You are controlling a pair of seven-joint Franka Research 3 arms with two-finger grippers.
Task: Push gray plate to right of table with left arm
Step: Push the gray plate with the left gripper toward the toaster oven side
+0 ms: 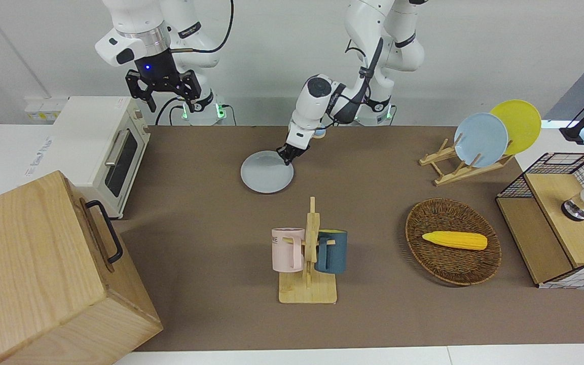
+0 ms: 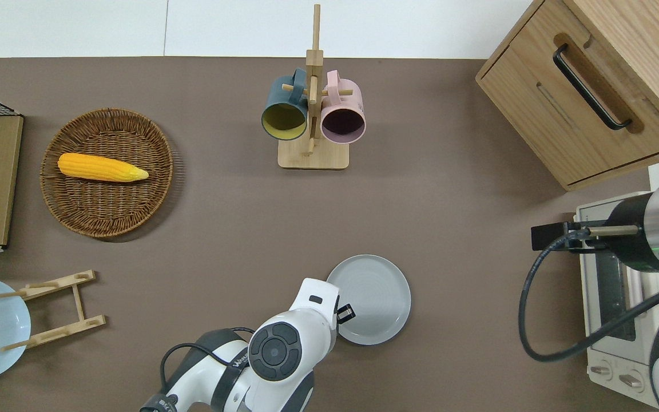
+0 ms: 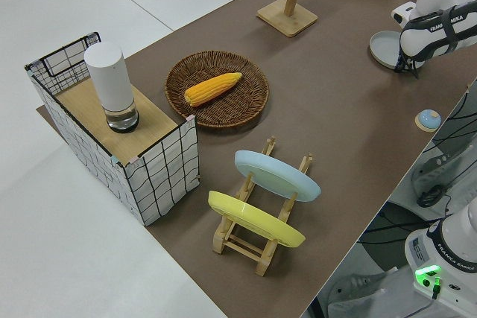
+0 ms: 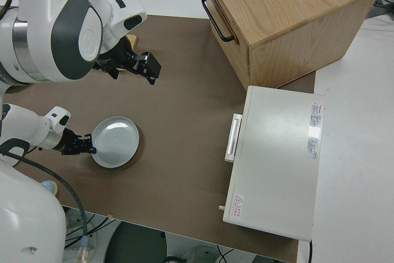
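1. The left gripper point(image 1: 289, 156) is down low at the rim of the gray plate point(image 1: 266, 172), on the side nearest the robots. Its black fingers look pressed close together, with the plate's rim between them, and they touch the plate's edge.
2. The left arm point(image 2: 284, 343) bends down from its base to reach that spot.
3. The gray plate lies flat on the brown table point(image 1: 211, 223), near the middle, on the side close to the robots.
4. Farther from the robots stands a wooden mug rack point(image 1: 308, 263) with a pink mug point(image 1: 287, 249) and a dark blue mug point(image 1: 331, 251) hanging on it.
5. Toward the left arm's end sit a woven basket point(image 1: 439, 266) with a yellow corn cob point(image 1: 455, 240) in it, and a plate rack point(image 1: 454, 170) holding a light-blue plate point(image 1: 480, 139) and a yellow plate point(image 1: 520, 124).
6. Toward the right arm's end are a white oven point(image 1: 107, 152) and a wooden cabinet point(image 1: 33, 274).
7. The right arm is parked, and its right gripper point(image 1: 162, 86) has its fingers spread apart.
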